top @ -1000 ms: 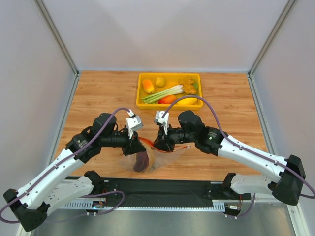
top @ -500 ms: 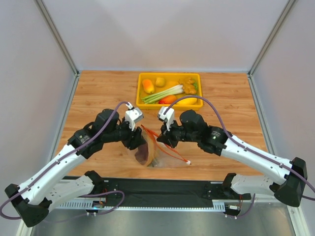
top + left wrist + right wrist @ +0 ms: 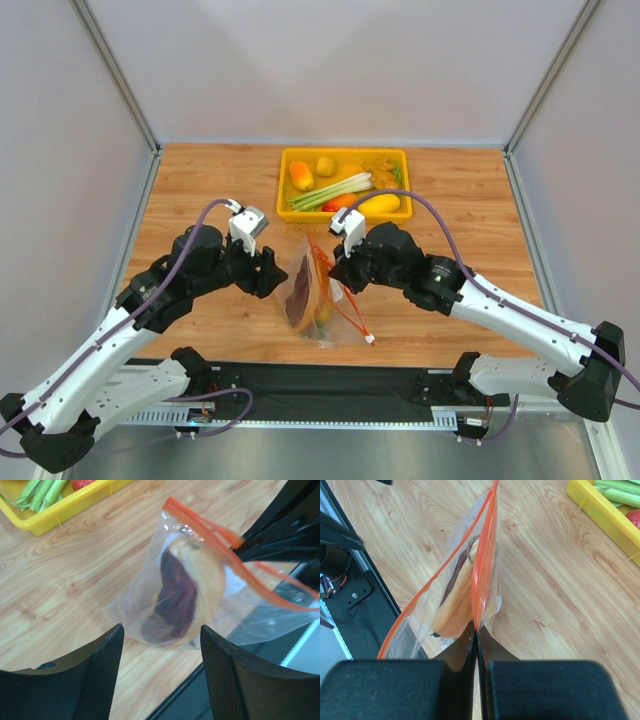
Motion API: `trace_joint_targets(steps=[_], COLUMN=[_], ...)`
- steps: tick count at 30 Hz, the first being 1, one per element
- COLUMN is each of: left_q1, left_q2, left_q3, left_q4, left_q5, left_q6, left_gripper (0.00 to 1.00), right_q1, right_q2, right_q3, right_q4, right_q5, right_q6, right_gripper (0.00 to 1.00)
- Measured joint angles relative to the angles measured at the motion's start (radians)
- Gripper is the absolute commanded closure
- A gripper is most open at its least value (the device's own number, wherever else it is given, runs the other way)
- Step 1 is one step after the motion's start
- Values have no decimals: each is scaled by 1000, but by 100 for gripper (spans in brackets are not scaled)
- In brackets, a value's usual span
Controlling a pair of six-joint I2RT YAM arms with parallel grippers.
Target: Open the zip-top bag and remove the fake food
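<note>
The zip-top bag (image 3: 318, 300) hangs tilted above the table's near middle, its red-orange zip strip (image 3: 320, 262) partly parted and the white slider tab (image 3: 369, 340) dangling low right. Inside show the fake food's dark maroon meat slice (image 3: 298, 295) and a yellowish bit beside it. My right gripper (image 3: 336, 272) is shut on the zip strip (image 3: 479, 600) and holds the bag (image 3: 462, 587) up; the tan rind (image 3: 455, 610) shows through. My left gripper (image 3: 277, 280) is open and empty, just left of the bag (image 3: 185, 590), with the meat slice (image 3: 175, 600) ahead of its fingers (image 3: 102, 670).
A yellow tray (image 3: 345, 152) stands at the back centre with a green-and-white leek (image 3: 330, 190), a yellow mango-like piece (image 3: 380, 204) and other toy food. Its corner shows in the left wrist view (image 3: 65, 517) and right wrist view (image 3: 597, 505). A black base rail (image 3: 330, 385) runs along the near edge.
My right gripper has moved the bag back by the zip strip. My left gripper has drawn back to the left, off the bag, and stands open.
</note>
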Motion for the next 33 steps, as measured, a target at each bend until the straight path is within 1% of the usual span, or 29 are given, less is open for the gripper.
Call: trace_joint_targets(steps=[6, 12, 14, 15, 16, 28, 33], left_q1=[0, -8, -17, -23, -28, -69, -84], left_q2=[-24, 61, 84, 94, 104, 225, 270], left_q3=[2, 0, 0, 0, 0, 7, 44], left_q4=[102, 182, 195, 201, 208, 219, 219], left_q5=[85, 132, 135, 135, 136, 137, 127], left_q6=[-190, -313, -331, -337, -342, -355, -355], left_gripper=[31, 30, 29, 25, 25, 24, 24], right_q1=[0, 0, 0, 0, 0, 0, 0], right_q2=[0, 0, 1, 2, 3, 22, 29], right_q3=[0, 0, 0, 0, 0, 0, 0], right_q4=[-8, -9, -10, -10, -10, -8, -8], right_q5=[19, 29, 32, 34, 35, 45, 46], right_q6=[15, 25, 25, 25, 25, 23, 15], right_gripper=[100, 100, 100, 100, 100, 100, 100])
